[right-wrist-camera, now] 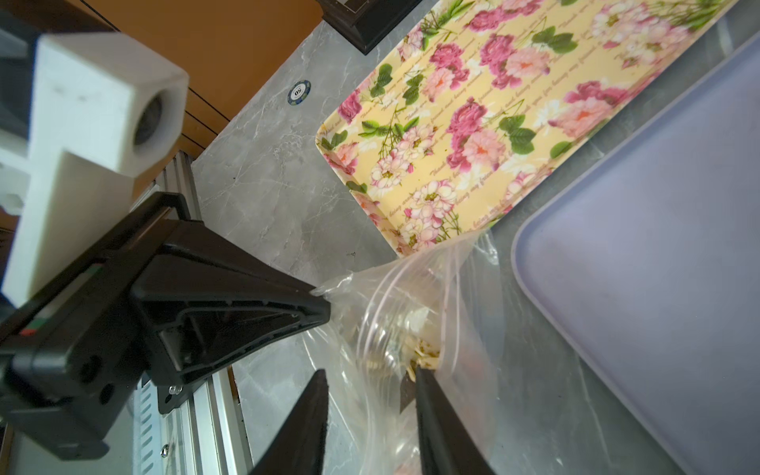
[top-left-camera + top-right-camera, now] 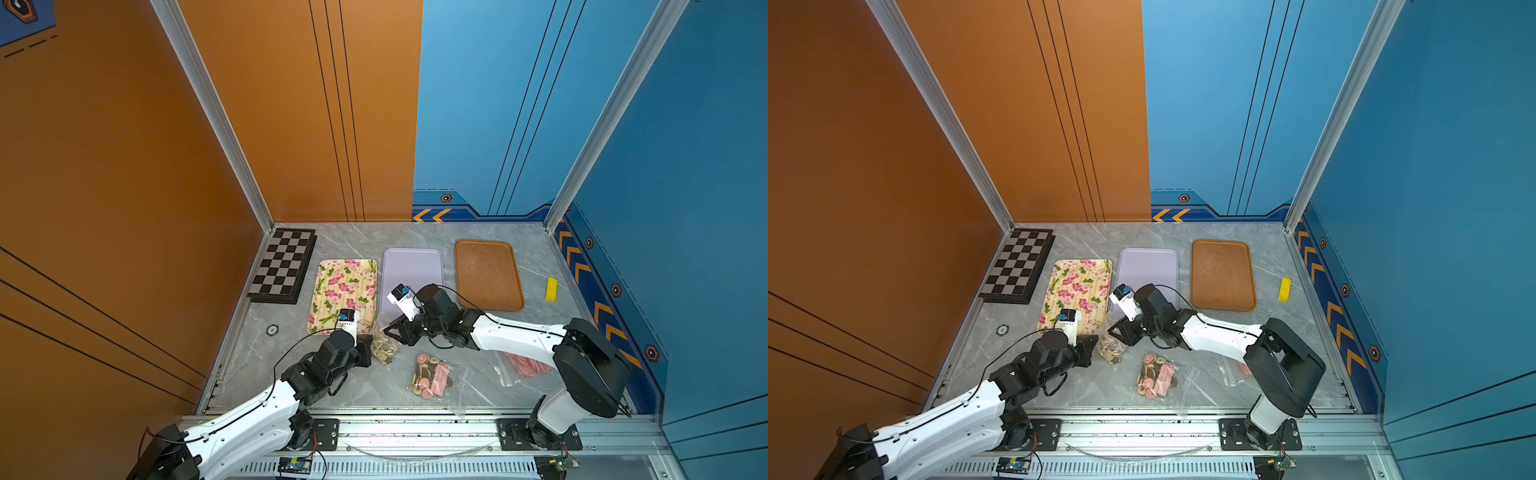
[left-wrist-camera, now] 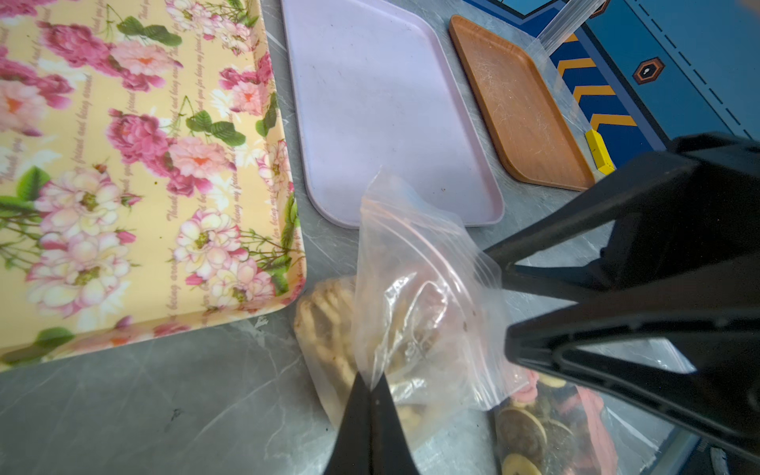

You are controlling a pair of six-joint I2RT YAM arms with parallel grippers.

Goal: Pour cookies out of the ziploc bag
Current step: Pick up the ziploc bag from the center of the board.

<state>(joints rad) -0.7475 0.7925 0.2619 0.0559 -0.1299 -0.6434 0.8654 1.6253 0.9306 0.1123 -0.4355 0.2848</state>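
Note:
A clear ziploc bag (image 2: 384, 345) (image 3: 415, 288) stands on the grey table between my two grippers. It holds tan cookies (image 2: 385, 356) (image 3: 329, 325) (image 1: 423, 349) in its lower part. My left gripper (image 2: 368, 347) (image 3: 370, 386) is shut on a fold of the bag's film at one side. My right gripper (image 2: 389, 330) (image 1: 372, 376) is open at the bag's mouth. Loose film lies between its fingers, which stand apart and pinch nothing. In the left wrist view the right gripper (image 3: 503, 296) comes in from the side against the bag's rim.
A floral tray (image 2: 347, 286), a lilac tray (image 2: 411, 268) and a brown tray (image 2: 488, 274) lie in a row behind the bag. A second bag of mixed cookies (image 2: 432, 376) and a third with pink pieces (image 2: 525, 365) lie nearer the front. There is also a chessboard (image 2: 282, 266), a poker chip (image 2: 272, 330) and a yellow block (image 2: 551, 289).

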